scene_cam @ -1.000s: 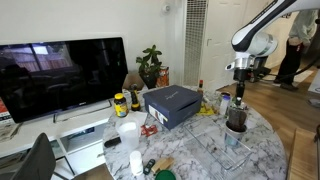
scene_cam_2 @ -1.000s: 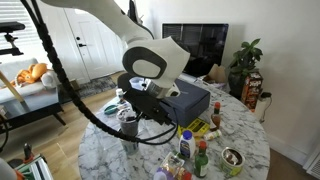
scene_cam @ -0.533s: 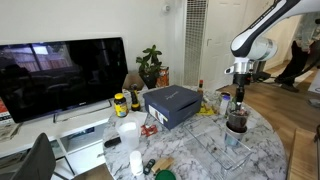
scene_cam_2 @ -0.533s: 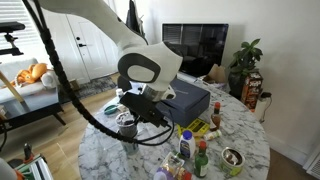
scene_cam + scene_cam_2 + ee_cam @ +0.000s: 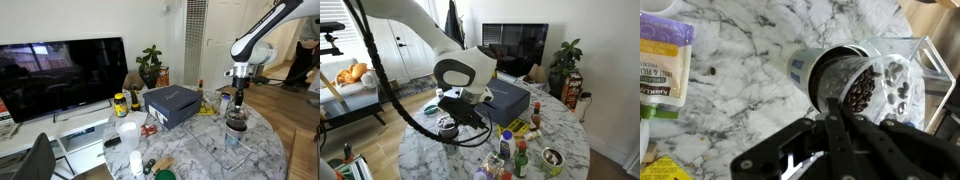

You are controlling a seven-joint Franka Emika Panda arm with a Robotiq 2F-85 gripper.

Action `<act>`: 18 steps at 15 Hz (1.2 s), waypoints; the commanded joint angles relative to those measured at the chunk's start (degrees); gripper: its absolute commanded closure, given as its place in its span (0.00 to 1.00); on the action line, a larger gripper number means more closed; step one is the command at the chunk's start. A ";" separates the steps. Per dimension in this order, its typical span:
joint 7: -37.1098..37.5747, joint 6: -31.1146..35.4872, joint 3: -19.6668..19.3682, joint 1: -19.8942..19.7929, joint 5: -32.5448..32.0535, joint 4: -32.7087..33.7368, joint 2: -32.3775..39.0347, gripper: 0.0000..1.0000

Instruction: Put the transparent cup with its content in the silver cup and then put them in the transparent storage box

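Clamping gripper [image 5: 832,110] on transparent cup [image 5: 875,88], inside silver cup [image 5: 802,68]

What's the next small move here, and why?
Probably open the gripper and rise away: the transparent cup already sits inside the silver cup, and the end effector looks pinched on their rim.

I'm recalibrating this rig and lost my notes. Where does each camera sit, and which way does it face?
Exterior view: beside the marble table, facing the TV and blue-grey box; the arm comes down over the far side.
Exterior view: close to the arm, which fills the foreground; TV behind.
Wrist view: looks down past the gripper onto the silver cup.
Both exterior views share table, box and TV.
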 commanded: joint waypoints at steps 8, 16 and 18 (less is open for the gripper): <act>0.91 2.95 0.46 0.61 -0.39 -2.64 -1.11 0.40; 1.65 4.24 0.49 0.50 -1.26 -1.16 0.59 0.06; 2.07 4.94 0.73 0.55 -1.31 -1.27 1.51 0.00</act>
